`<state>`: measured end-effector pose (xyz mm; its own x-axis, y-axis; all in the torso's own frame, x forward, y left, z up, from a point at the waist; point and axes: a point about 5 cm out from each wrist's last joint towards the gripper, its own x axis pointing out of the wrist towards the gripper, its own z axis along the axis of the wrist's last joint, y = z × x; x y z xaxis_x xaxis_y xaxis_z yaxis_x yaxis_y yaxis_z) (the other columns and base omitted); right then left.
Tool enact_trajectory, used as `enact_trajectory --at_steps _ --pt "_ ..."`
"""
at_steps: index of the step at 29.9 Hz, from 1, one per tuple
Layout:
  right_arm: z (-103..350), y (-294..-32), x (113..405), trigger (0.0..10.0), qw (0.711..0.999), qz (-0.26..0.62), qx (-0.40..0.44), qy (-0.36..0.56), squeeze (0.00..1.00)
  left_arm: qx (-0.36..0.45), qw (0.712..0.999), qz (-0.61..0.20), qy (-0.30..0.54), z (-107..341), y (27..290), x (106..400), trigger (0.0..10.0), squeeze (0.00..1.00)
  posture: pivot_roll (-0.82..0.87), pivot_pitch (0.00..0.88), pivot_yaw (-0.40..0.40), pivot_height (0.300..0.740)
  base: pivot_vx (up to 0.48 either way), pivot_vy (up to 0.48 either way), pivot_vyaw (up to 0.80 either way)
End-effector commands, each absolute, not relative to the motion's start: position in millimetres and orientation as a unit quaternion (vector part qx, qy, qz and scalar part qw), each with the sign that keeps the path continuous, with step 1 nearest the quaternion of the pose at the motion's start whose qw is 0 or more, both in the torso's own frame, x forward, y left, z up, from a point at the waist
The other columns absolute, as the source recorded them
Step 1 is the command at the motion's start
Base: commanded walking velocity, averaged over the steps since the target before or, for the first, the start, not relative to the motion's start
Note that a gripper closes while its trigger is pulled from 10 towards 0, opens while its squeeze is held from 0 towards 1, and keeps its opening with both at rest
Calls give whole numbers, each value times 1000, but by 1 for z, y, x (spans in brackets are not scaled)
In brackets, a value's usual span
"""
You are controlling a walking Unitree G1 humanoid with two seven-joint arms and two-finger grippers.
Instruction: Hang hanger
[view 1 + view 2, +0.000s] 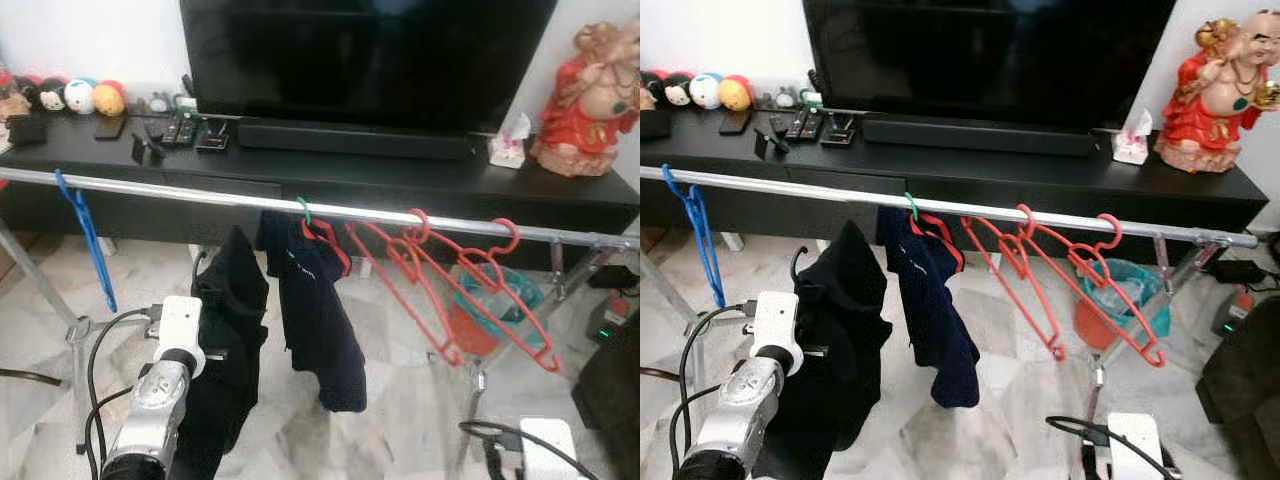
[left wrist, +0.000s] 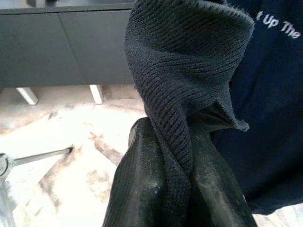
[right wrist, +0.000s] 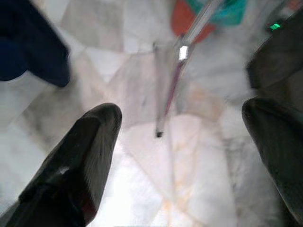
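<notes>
A large black television (image 1: 370, 55) stands on a long black surface (image 1: 560, 185) against the wall, with a black soundbar (image 1: 350, 137) in front of it. A metal clothes rail (image 1: 200, 193) runs across the scene before the surface. On it hang a blue hanger (image 1: 88, 235) at the robot's left, a navy garment (image 1: 315, 310) on a green-hooked hanger (image 1: 304, 210) near the middle, and several red hangers (image 1: 450, 290) bunched to the right. The navy garment bears pale lettering; "Up The" can be read in the left wrist view.

The left gripper (image 2: 177, 184) is raised just below the rail, its jaws closed on a dark knitted garment (image 1: 225, 350) that hangs beside the navy one; a dark hook (image 1: 797, 262) curves up by its top, not on the rail.

The right gripper (image 3: 184, 156) hangs low over the marble floor (image 1: 400, 400), jaws spread wide and holding nothing.

A red figurine (image 1: 590, 95) stands at the surface's right end, a tissue pack (image 1: 510, 140) beside it, and small round plush toys (image 1: 80, 96) and remote controls (image 1: 180, 128) at the left end.
</notes>
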<state>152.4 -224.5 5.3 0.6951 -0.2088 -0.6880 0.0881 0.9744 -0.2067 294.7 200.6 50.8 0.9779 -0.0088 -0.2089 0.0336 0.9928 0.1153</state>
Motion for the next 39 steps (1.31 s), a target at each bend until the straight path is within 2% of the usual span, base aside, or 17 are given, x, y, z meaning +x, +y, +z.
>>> enact_trajectory --at_steps 1,3,7,11,18,19,22,28,35,39 --pt "-4 -222 157 10000 911 -54 -74 402 0 66 995 -21 75 62 196 303 10000 0 -204 0 -58 740 0 0 0" --pt "-12 -223 166 10000 908 -62 -74 407 0 64 995 -17 73 63 196 303 10000 0 -186 0 -62 740 0 0 0" --pt "-48 -204 176 10000 877 12 -87 473 0 57 996 2 68 63 199 302 10000 0 -165 0 -68 740 0 0 0" --pt "-68 -196 177 10000 861 52 -126 490 0 56 996 9 67 63 201 301 10000 0 -159 0 -66 740 0 0 0" --pt "-84 -185 170 10000 850 69 -94 513 0 51 995 60 59 68 211 303 10000 0 -148 0 -58 740 0 0 0" --pt "-90 -185 161 10000 841 71 -92 529 0 40 993 90 66 67 218 303 10000 0 -148 0 -58 740 0 0 0" --pt "-96 -186 152 10000 832 61 -84 545 0 38 991 105 72 66 221 302 10000 0 -142 0 -59 740 0 0 0" --pt "-98 -184 151 10000 841 43 -58 536 0 38 992 103 65 67 220 302 10000 0 -145 0 -57 740 0 0 0" --pt "-98 -182 154 10000 839 69 -88 533 0 38 992 103 62 68 218 303 10000 0 -150 0 -57 740 107 0 0" --pt "-101 -177 147 10000 834 90 -103 535 0 37 992 102 61 68 218 303 10000 0 -148 0 -57 740 253 0 628"
